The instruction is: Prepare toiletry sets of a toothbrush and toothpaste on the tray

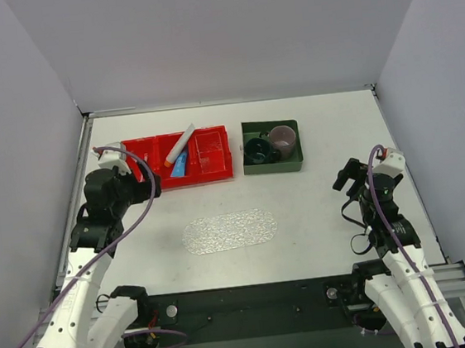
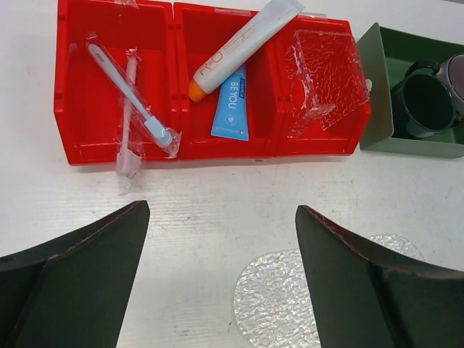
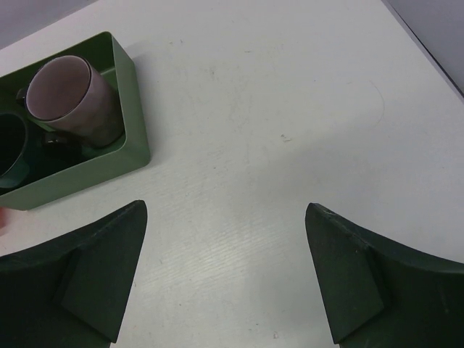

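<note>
The red three-compartment bin (image 2: 65, 109) holds two wrapped toothbrushes, a light-blue one (image 2: 127, 94) and a pink one (image 2: 128, 127), in its left compartment. The white toothpaste tube (image 2: 243, 43) with an orange cap leans in the middle compartment, over a small blue "BE YOU" packet (image 2: 232, 105). The clear bumpy oval tray (image 1: 228, 230) lies on the table nearer the arms and shows in the left wrist view (image 2: 275, 297). My left gripper (image 2: 221, 210) is open and empty, above the table between bin and tray. My right gripper (image 3: 226, 207) is open and empty over bare table at the right.
A dark green square bin (image 1: 294, 163) right of the red bin holds a mauve cup (image 1: 283, 139) and a dark green cup (image 1: 256, 149). A second clear bumpy piece (image 2: 326, 80) stands in the red bin's right compartment. White walls enclose the table.
</note>
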